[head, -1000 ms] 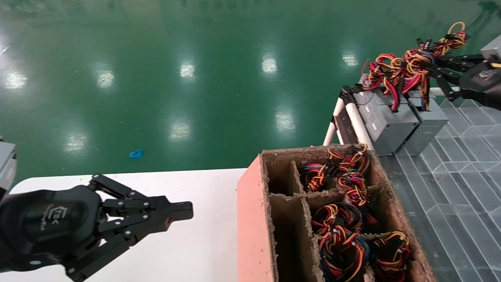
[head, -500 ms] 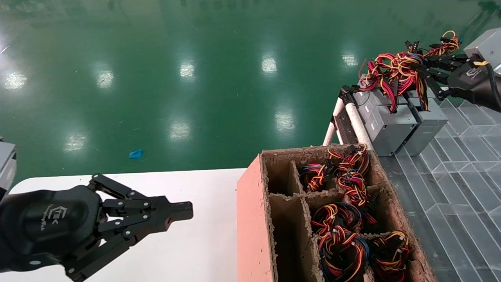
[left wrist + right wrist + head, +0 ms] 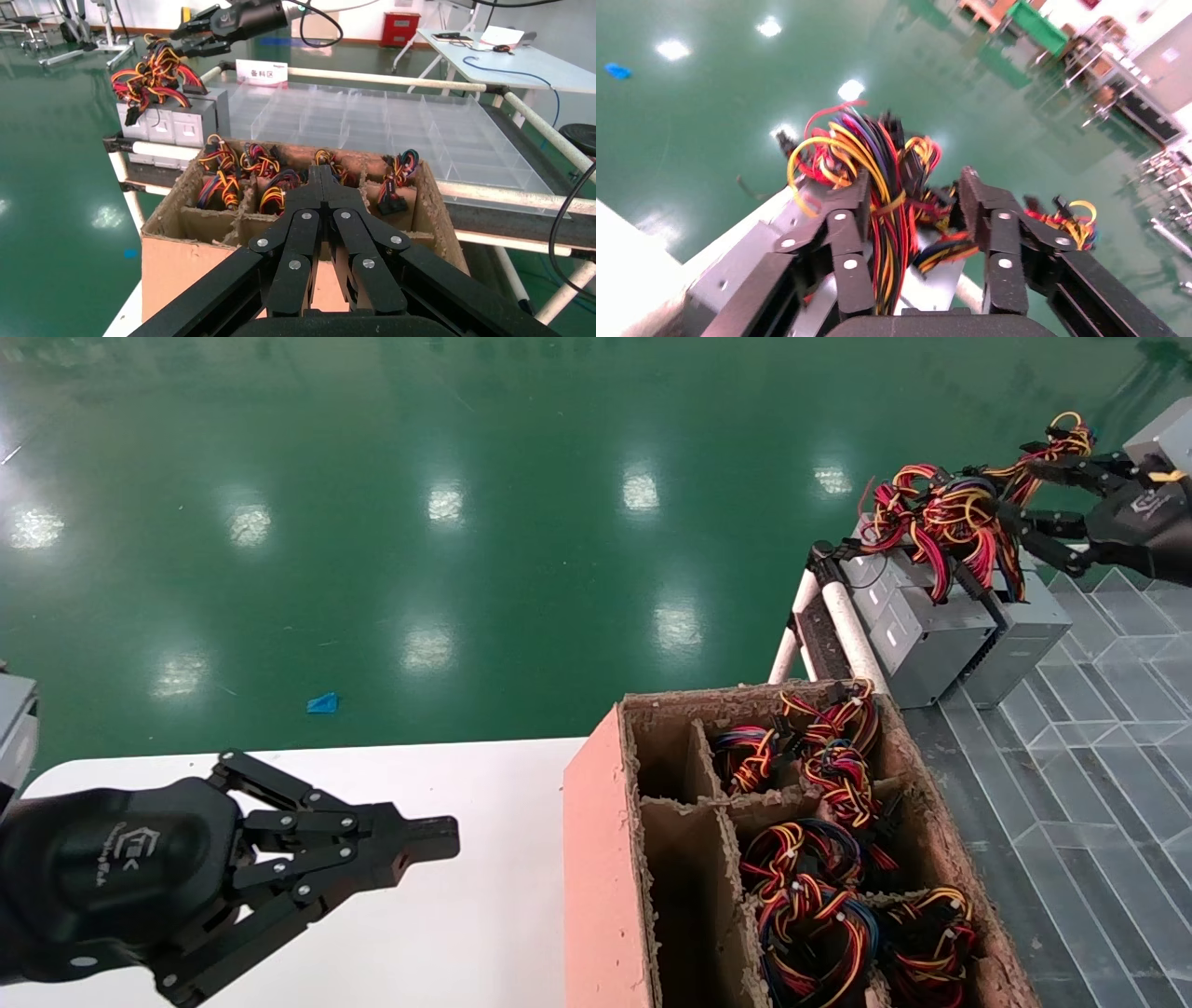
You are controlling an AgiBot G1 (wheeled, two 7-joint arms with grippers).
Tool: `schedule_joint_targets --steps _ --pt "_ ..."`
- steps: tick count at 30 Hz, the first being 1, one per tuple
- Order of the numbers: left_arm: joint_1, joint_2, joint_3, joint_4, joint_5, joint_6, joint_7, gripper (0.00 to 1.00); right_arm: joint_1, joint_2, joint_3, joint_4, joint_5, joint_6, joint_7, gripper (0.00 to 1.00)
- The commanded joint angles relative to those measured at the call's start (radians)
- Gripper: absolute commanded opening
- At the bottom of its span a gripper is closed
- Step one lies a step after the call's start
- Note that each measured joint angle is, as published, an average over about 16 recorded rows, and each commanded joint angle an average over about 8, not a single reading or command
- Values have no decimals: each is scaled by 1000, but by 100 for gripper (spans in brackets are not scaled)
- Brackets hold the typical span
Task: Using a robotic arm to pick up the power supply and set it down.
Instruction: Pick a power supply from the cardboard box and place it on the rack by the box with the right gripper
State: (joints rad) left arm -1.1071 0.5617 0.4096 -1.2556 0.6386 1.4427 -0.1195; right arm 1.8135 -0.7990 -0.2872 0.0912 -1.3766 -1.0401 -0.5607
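The power supply [image 3: 1024, 628], a grey metal box, stands at the far left corner of the rack beside two similar grey boxes [image 3: 908, 631]. Its red, yellow and black wire bundle [image 3: 950, 514] rises from its top. My right gripper [image 3: 1045, 509] is open around that bundle, and the wires run loose between its spread fingers [image 3: 849, 210]. The right wrist view shows the bundle [image 3: 891, 210] and the grey metal [image 3: 912, 284] just beneath the gripper [image 3: 912, 203]. My left gripper [image 3: 438, 845] hangs shut and empty over the white table [image 3: 484, 933], its tips [image 3: 322, 172] pointing at the cardboard box.
A partitioned cardboard box [image 3: 605, 859] holds several more wire-topped units [image 3: 819, 915]. The rack's white tube rail [image 3: 852, 635] runs behind it, with a clear plastic divided tray [image 3: 1099, 728] to the right. Green floor lies beyond.
My right gripper was shut on the wire bundle and has now opened, drawing back slightly to the right. The power supply still stands on the rack. The left arm has not moved.
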Motion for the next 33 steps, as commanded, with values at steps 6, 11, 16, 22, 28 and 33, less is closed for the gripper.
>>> schedule_joint_targets --steps 6,11,16,22,28,33 --pt "0 0 0 0 0 0 0 0 12 11 5 25 8 -27 12 100" --pt "0 0 0 0 0 0 0 0 -21 29 71 62 107 -91 -35 100" --pt "0 0 0 0 0 0 0 0 -68 45 138 68 210 -165 -53 100" --pt "0 0 0 0 0 0 0 0 -109 55 155 116 260 -205 -19 100" --pt "0 0 0 0 0 0 0 0 -170 68 136 229 293 -229 57 100" --pt "0 0 0 0 0 0 0 62 -224 80 124 322 327 -251 123 100"
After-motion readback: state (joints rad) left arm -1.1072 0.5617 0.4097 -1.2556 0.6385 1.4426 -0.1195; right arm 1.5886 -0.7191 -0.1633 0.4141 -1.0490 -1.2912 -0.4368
